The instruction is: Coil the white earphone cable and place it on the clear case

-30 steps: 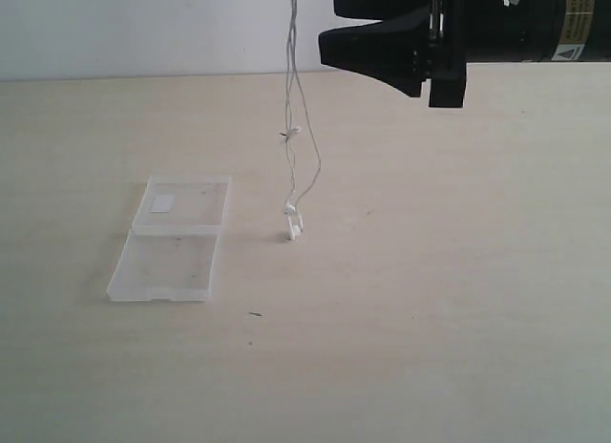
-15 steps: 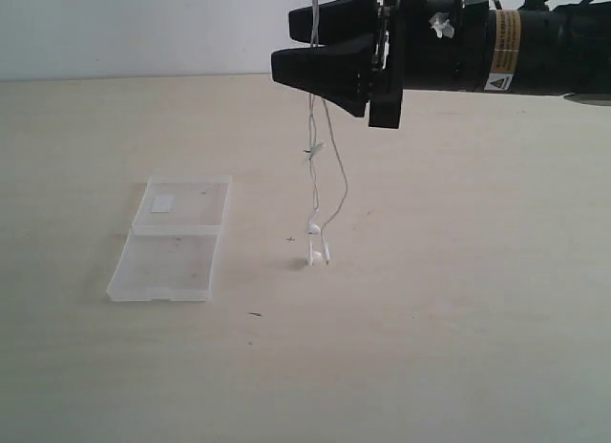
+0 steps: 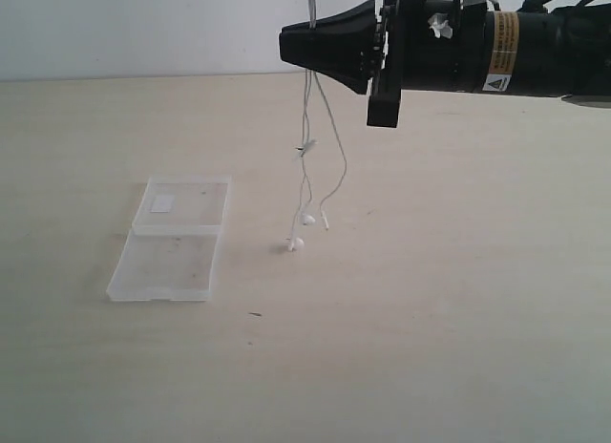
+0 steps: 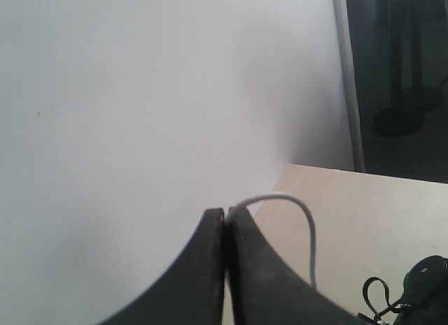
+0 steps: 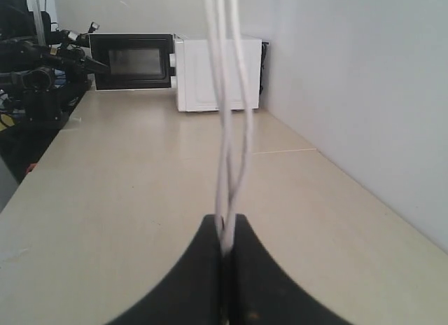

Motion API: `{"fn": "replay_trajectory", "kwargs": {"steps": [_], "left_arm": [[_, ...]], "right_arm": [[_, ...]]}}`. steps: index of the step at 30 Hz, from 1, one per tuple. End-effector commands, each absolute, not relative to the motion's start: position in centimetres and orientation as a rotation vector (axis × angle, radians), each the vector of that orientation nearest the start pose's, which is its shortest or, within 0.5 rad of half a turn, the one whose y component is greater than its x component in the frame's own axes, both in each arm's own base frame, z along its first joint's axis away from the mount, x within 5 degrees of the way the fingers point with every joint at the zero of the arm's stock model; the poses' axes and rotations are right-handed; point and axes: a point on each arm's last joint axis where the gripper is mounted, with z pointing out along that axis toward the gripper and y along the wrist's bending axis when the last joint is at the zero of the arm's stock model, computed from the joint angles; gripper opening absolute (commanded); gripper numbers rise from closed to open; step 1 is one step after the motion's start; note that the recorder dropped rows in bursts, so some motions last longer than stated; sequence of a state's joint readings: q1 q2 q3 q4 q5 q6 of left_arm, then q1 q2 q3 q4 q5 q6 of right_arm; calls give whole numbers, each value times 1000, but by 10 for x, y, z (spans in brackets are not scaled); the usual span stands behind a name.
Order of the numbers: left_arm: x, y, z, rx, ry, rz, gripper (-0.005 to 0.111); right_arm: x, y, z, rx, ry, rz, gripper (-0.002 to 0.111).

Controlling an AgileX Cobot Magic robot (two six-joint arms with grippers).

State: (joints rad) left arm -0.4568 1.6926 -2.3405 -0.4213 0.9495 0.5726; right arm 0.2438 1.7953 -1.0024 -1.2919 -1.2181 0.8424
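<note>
The white earphone cable (image 3: 307, 166) hangs in thin strands from above the picture's top edge, its two earbuds (image 3: 296, 242) dangling low over the table. My right gripper (image 3: 291, 44) reaches in from the right and is shut on the hanging strands; in the right wrist view the strands (image 5: 227, 129) run straight out from between the closed fingers (image 5: 225, 230). My left gripper (image 4: 225, 214) is out of the exterior view, high up, shut on the cable (image 4: 297, 213), which loops out over one finger. The clear case (image 3: 172, 241) lies open and flat to the left of the earbuds.
The pale wooden table (image 3: 430, 300) is backed by a white wall. In the right wrist view a white microwave (image 5: 210, 73) and other black equipment (image 5: 35, 66) stand at the table's far end.
My right gripper moved left to the hanging strands and shut on them. The lower cable swung, and the earbuds moved with it.
</note>
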Motion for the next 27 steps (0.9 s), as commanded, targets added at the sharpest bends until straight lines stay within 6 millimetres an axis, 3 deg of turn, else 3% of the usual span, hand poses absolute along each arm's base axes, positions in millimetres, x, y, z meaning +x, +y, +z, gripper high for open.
{"fn": "replay_trajectory", "kwargs": {"steps": [1,8,10,22,27], "left_arm": [[280,-172,571,876,1489,-403,0],[280,-172,572,871,1484,-402,0],[280,-172,572,871,1484,-402,0],[280,-172,572,868,1482,-396,0],[280,-172,572,870,1481,-394,0]], "right_arm": [[315,164,243,-1081,1322,1061,2],[314,164,242,-1098,1322,1058,31],[315,164,242,-1096,1322,1058,34],[317,163,238,-1098,1371,1024,29],[317,163,238,-1093,1377,1029,12]]}}
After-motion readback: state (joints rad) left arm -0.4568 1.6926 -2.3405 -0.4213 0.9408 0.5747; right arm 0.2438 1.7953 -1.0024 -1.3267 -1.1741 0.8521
